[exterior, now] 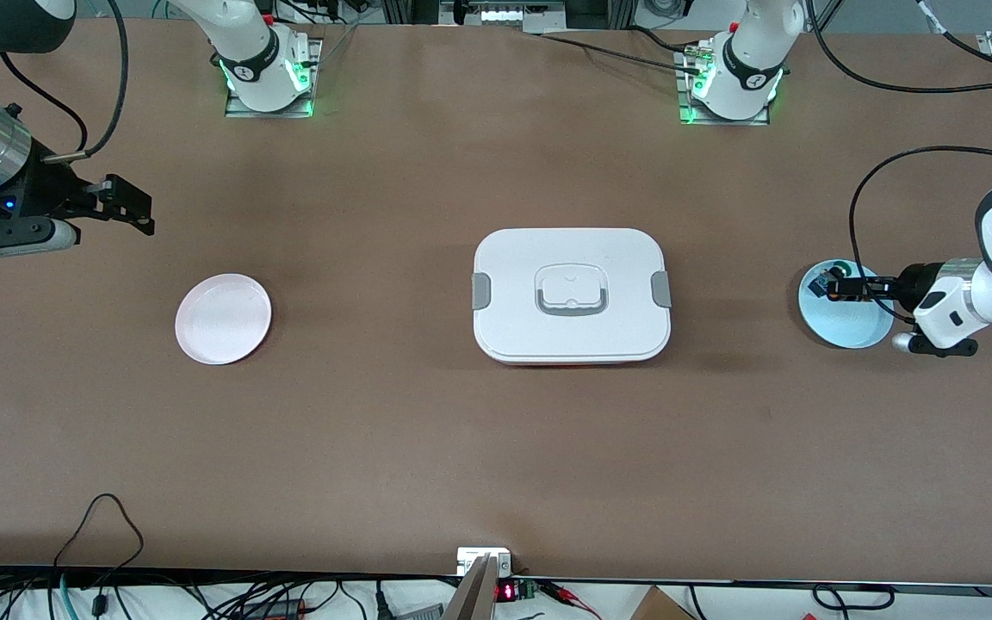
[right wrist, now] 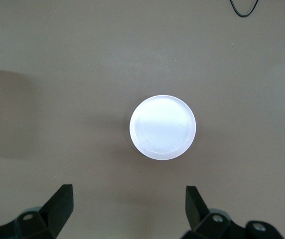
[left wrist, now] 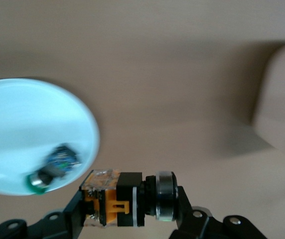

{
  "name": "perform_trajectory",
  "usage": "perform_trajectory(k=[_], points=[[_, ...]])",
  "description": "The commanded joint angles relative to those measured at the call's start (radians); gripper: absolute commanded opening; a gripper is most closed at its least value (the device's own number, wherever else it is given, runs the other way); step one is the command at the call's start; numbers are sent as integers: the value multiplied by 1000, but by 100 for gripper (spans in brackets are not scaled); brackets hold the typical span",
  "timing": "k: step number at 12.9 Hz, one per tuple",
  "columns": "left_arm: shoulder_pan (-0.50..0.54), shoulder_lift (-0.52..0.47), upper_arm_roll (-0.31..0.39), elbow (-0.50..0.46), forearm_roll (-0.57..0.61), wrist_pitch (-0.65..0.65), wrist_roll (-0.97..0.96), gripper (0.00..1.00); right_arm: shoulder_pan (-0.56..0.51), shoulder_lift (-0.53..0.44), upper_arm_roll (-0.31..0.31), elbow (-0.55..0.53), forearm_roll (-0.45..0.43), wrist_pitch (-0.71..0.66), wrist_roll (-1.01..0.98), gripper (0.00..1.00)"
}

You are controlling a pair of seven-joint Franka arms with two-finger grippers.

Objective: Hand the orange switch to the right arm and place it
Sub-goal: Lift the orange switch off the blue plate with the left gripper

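Observation:
My left gripper (exterior: 851,288) is shut on the orange switch (exterior: 843,288), a small black and orange part, and holds it over the light blue plate (exterior: 849,329) at the left arm's end of the table. In the left wrist view the switch (left wrist: 125,199) lies crosswise between the fingers, over the table beside the plate's edge (left wrist: 28,119). My right gripper (exterior: 136,211) is open and empty, up in the air at the right arm's end of the table. In the right wrist view it (right wrist: 127,200) looks down at the pink plate (right wrist: 162,127).
A small blue-black part with a green cap (exterior: 827,281) lies on the blue plate, also in the left wrist view (left wrist: 53,169). The pink plate (exterior: 223,319) is empty. A white lidded box (exterior: 572,294) sits mid-table between the plates.

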Motion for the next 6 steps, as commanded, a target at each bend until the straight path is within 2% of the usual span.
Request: perform_trajectory(k=[1,2,4,6], points=[[13,-10,-34,52,-132,-158,188,27,3,8,-2,24,-7,-22,10,100],[13,-13,-37,66,-205,-232,266,21,3,8,-2,24,-7,-22,8,100],[18,-13,-39,66,-328,-239,359,22,-3,8,-4,23,-9,-20,-1,100],[18,-4,-37,64,-510,-231,529,23,0,6,-4,27,-1,-8,16,100]])
